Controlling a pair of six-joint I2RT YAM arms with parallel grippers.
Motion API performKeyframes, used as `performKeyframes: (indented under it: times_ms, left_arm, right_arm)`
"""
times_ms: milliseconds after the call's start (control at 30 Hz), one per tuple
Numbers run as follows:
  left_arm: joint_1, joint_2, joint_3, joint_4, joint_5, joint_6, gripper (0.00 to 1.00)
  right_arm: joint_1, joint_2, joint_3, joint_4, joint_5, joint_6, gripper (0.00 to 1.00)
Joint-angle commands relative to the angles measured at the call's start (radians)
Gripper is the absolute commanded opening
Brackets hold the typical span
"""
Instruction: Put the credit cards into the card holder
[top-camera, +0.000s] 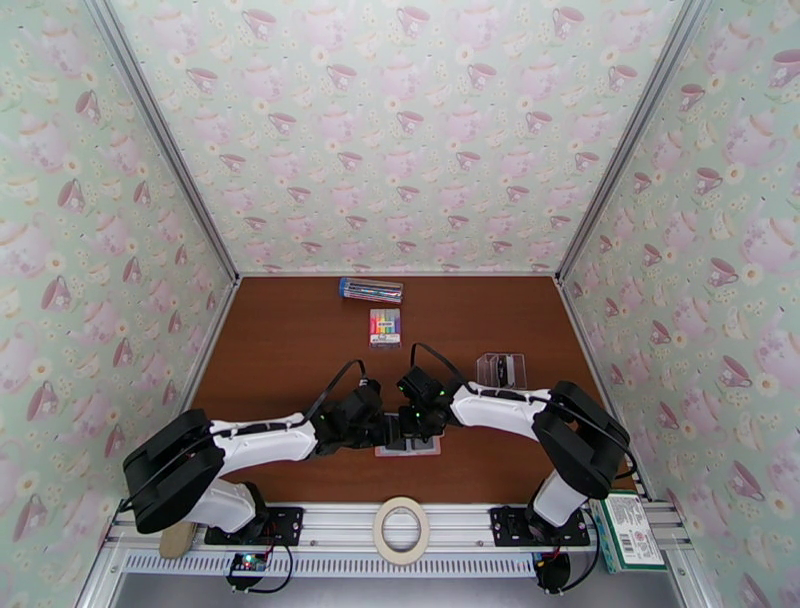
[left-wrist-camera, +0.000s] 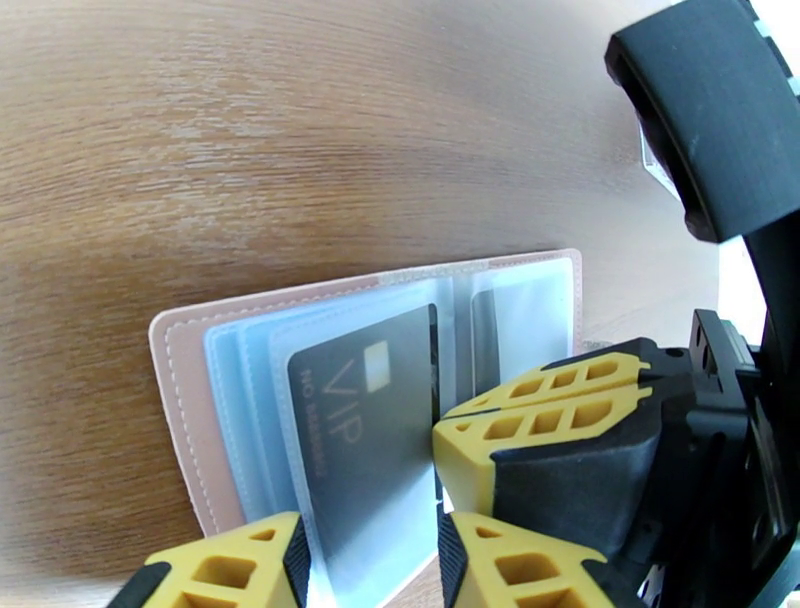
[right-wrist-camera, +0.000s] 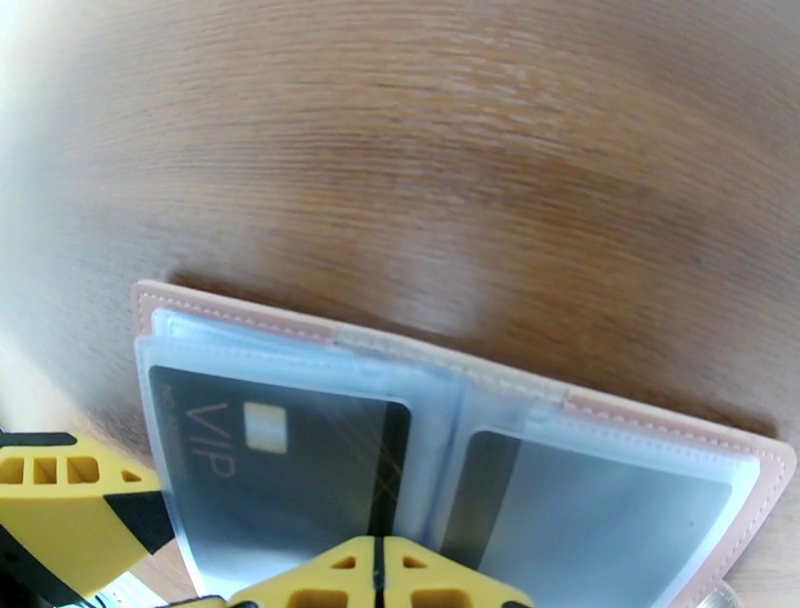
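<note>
The pink card holder (top-camera: 428, 449) lies open near the table's front, its clear-blue pockets (left-wrist-camera: 240, 400) facing up. A dark grey VIP credit card (left-wrist-camera: 370, 440) sits in the left pocket (right-wrist-camera: 290, 470). My left gripper (left-wrist-camera: 370, 560) straddles its near end, fingers touching both long edges. A paler card (right-wrist-camera: 600, 520) with a dark band fills the other pocket. My right gripper (right-wrist-camera: 378, 575) is shut, its tips pressing on the holder beside the fold (left-wrist-camera: 445, 425). Both grippers meet over the holder (top-camera: 405, 430). A clear plastic case with a dark item inside lies to the right.
A rainbow marker pack (top-camera: 385, 326) and a blue-ended pen box (top-camera: 371, 290) lie toward the back. A tape roll (top-camera: 402, 530) and a green-white box (top-camera: 627, 535) rest on the front rail. Patterned walls close in three sides.
</note>
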Motion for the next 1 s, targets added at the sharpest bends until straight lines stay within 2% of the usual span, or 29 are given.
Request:
performKeyframes:
  times_ms: [0,333,567,767,967]
  left_arm:
    - [-0.010,0.006,0.026,0.041,0.031,0.017,0.41]
    - [-0.023,0.007,0.056,0.043,0.035,0.032,0.42]
    - [-0.039,0.026,0.087,0.042,0.043,0.040,0.42]
    - [-0.060,0.061,0.134,0.035,0.044,0.052,0.42]
    - [-0.085,0.123,0.170,0.048,0.058,0.054,0.42]
  right_arm:
    - [0.008,0.013,0.013,-0.002,-0.003,-0.003,0.09]
    - [0.006,-0.080,0.039,-0.054,0.039,-0.014,0.20]
    - [-0.004,-0.136,0.042,-0.123,0.124,-0.035,0.21]
    - [-0.055,-0.200,0.021,-0.213,0.230,-0.062,0.21]
    - [-0.112,-0.275,-0.024,-0.247,0.252,-0.085,0.22]
